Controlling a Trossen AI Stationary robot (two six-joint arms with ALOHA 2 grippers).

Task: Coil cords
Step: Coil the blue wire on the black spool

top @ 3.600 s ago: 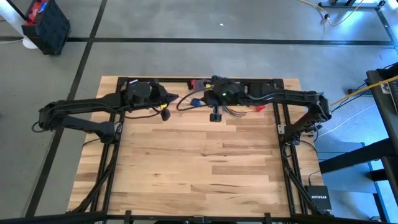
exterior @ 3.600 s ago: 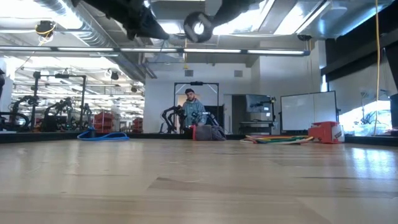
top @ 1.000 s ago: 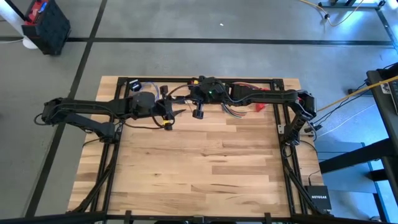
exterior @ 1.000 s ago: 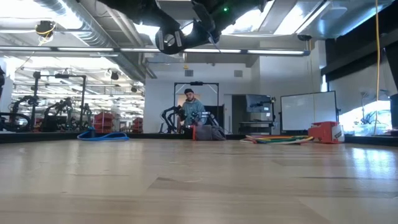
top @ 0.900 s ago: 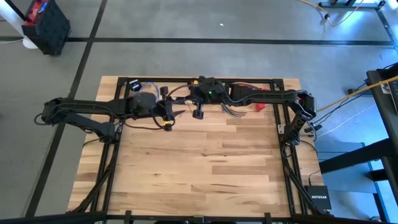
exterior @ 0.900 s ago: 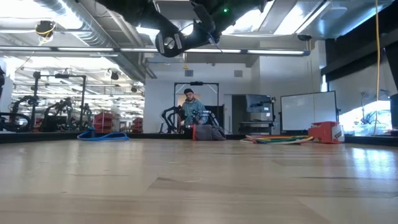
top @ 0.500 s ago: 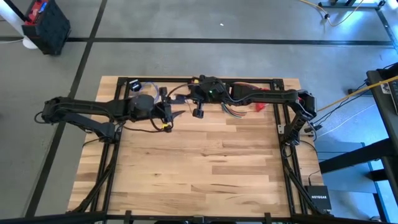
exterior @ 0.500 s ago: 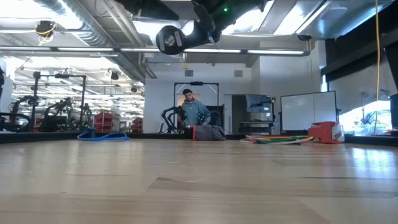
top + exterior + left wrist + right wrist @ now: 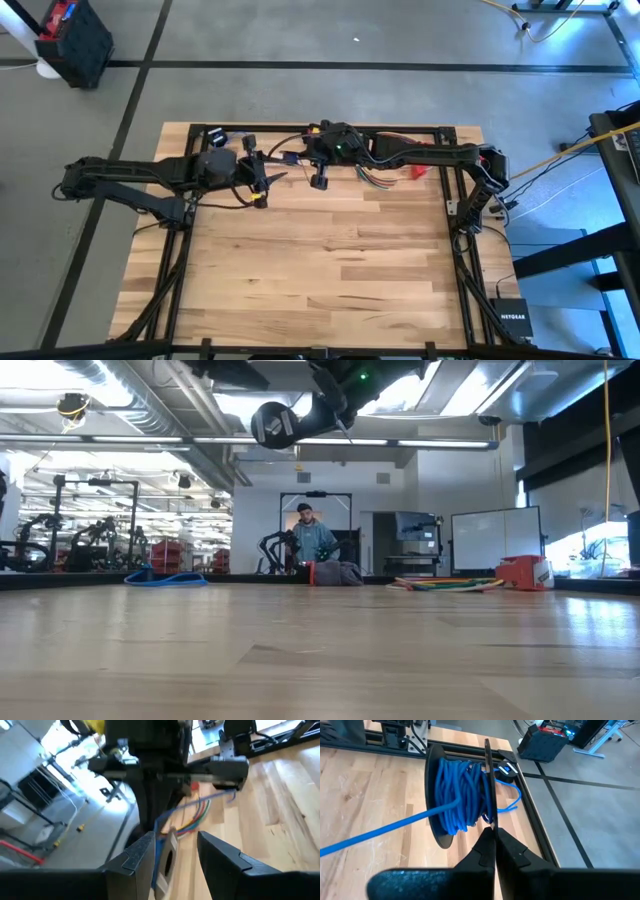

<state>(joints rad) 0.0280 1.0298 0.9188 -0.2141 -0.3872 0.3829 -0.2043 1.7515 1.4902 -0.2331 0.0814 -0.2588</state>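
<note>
The cord [image 9: 462, 785] is blue and wound on a black spool [image 9: 436, 795], which shows as a round disc [image 9: 275, 422] high over the table's far middle. My right gripper [image 9: 494, 837] is shut on the spool. From it a loose strand [image 9: 380, 830] runs back toward my right wrist. My left gripper [image 9: 175, 842] is open, and the strand [image 9: 159, 832] is beyond its fingertips. My right gripper pinches the thin rim of the spool's nearer flange [image 9: 488, 815] between its two fingers. The spool is lifted clear of the table, one flat face toward the near edge. My left gripper: I cannot tell whether a finger touches the blue strand.
A bundle of coloured wires [image 9: 375, 178] and a red part [image 9: 418, 170] lie on the table under the right arm. Black frame rails [image 9: 400, 130] run along the far edge. Bare wood [image 9: 320, 270] fills the near half. A person [image 9: 312, 540] stands in the room beyond.
My left gripper has opened part way. My right gripper and the spool have moved a little left and down.
</note>
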